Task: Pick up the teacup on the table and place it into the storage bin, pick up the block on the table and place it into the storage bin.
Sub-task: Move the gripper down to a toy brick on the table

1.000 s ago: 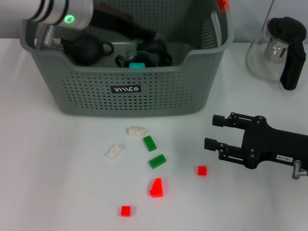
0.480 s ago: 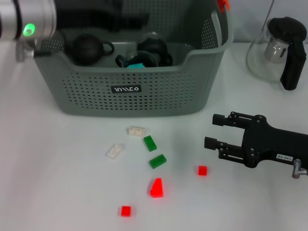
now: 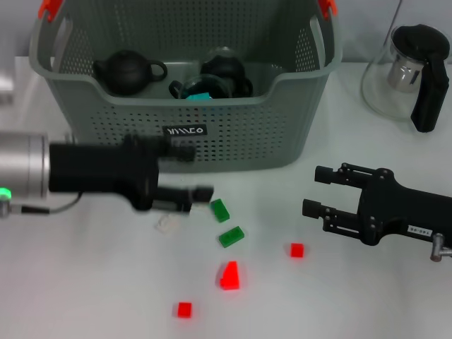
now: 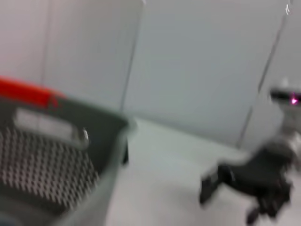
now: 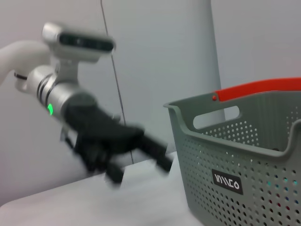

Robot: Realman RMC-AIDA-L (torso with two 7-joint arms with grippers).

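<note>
The left gripper (image 3: 189,171) reaches in well above the table from its left edge, fingers spread and empty, tips just in front of the bin (image 3: 233,145) and above the loose blocks; it looks lined up to drop on a white block (image 3: 168,223) beside its lower finger. The right gripper (image 3: 316,191) hangs near the right edge, also spread and holding nothing, pointing toward the middle, probably parked clear of the other arm.

Outward from the left gripper lie two green blocks (image 3: 219,210), then a red wedge (image 3: 229,275) and two small red blocks (image 3: 296,250) toward the front edge. The bin stands at the back, with a dark teapot (image 3: 127,72) and a cup-like dark piece (image 3: 224,75) inside it (I cannot tell whether this is the teacup), so blocks appear to be what is left. A glass jug (image 3: 406,74) sits at the back right corner.

Only the head view shows the blocks and the bin's contents. The right wrist view gives the left gripper (image 5: 117,150) from the side, beside the bin's front wall (image 5: 244,160). The left wrist view shows only a bin corner (image 4: 56,155) and the far right gripper (image 4: 211,183).
</note>
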